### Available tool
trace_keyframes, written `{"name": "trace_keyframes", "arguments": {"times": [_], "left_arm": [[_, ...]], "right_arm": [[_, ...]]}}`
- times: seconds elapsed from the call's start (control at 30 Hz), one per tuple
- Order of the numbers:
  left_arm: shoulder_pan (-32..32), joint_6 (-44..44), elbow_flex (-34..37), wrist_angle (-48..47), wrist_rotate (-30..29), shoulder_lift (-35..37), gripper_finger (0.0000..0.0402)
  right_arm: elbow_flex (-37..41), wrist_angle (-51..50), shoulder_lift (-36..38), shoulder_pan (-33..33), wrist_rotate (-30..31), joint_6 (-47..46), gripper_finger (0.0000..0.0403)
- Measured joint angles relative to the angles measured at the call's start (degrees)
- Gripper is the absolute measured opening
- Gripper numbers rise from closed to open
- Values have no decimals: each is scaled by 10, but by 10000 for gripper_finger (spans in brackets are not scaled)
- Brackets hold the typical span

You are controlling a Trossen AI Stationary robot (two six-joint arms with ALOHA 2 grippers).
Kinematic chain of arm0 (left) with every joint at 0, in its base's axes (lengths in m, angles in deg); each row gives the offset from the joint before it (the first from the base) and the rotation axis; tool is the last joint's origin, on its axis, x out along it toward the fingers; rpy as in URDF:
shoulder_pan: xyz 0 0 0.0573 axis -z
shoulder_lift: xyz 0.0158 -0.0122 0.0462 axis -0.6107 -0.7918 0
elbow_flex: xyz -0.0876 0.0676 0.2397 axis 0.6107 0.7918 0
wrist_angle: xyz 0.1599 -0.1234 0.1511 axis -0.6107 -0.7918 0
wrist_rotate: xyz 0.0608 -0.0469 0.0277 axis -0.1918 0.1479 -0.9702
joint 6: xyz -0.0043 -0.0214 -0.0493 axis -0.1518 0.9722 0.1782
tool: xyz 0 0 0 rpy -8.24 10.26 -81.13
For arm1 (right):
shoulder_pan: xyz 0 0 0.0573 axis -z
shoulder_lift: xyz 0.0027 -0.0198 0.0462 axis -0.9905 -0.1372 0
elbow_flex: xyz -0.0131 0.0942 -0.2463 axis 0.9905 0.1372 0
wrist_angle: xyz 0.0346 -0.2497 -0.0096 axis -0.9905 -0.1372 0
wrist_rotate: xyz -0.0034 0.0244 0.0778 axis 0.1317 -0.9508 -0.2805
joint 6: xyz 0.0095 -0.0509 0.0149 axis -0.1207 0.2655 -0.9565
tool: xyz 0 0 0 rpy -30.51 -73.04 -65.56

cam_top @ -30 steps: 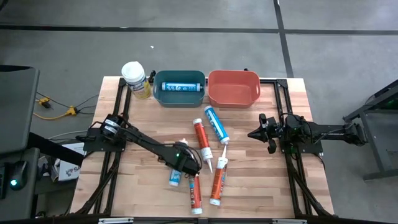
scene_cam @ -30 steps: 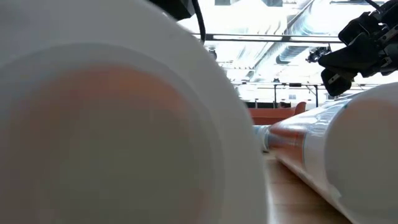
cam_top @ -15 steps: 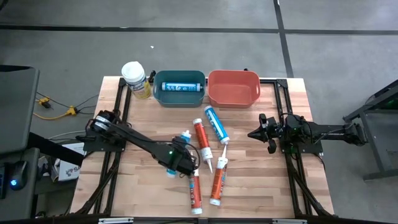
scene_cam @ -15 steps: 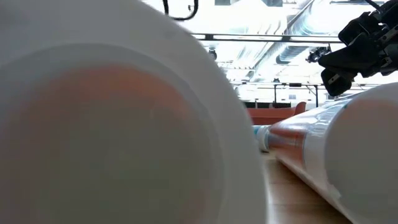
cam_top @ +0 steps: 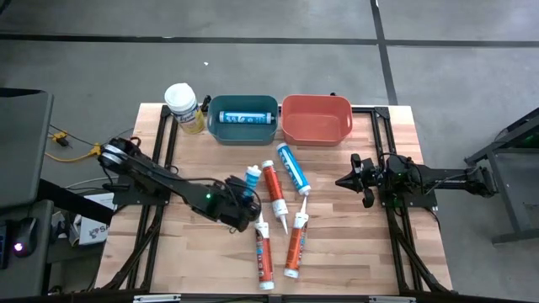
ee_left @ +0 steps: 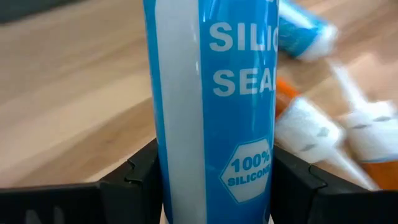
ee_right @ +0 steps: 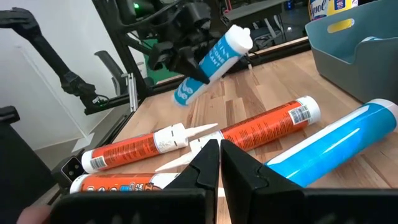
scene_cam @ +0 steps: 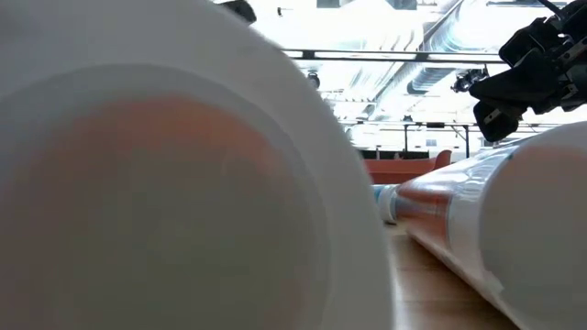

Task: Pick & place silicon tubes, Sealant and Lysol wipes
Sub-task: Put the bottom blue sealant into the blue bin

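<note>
One blue tube [cam_top: 248,183] is up off the wood right now, clamped in my left gripper [cam_top: 238,202], which sits mid-table on the left side of the pile. From the wrist cam the tube [ee_left: 214,106] fills the middle of the view, white-and-blue label with "100% silicone" readable, and the dark fingers [ee_left: 134,180] press it from both sides. The label's upper text is cut off, so I only get part of the words. The right wrist cam shows the same tube [ee_right: 211,59] tilted in the air, cap end high, clear of the boards.

Just beside the left gripper, toward the table's middle, lie four more tubes: two orange ones [cam_top: 273,189] [cam_top: 295,244], another orange one [cam_top: 264,257] closest to the near edge, and a blue one [cam_top: 292,168] farther out. Beyond the gripper, at the far edge, a teal bin [cam_top: 244,132] has one blue tube [cam_top: 242,118] in it, with a red bin [cam_top: 316,130] next to it. The wipes canister [cam_top: 183,107] stands upright just left of the teal bin.

The right gripper [cam_top: 347,180] waits well apart on the right side, fingers pinched together on nothing.

The low cam is mostly useless, blocked by a blurry white tube end [scene_cam: 165,183] right against the lens.
</note>
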Motion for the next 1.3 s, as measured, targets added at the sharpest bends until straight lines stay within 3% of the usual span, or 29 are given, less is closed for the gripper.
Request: {"name": "trace_keyframes", "arguments": {"times": [0.17,0.33,0.87,1.07,1.3], "left_arm": [[0,-38,81,133,4,22,194],[0,-92,129,209,17,37,194],[-1,-423,230,459,9,68,194],[-12,-512,261,544,-34,86,194],[-32,-649,313,717,-73,86,194]], "right_arm": [[0,3,-2,0,0,0,12],[0,4,-9,0,0,0,12],[0,3,-22,0,0,0,12],[0,-1,-25,0,5,0,12],[0,0,-31,0,15,0,12]]}}
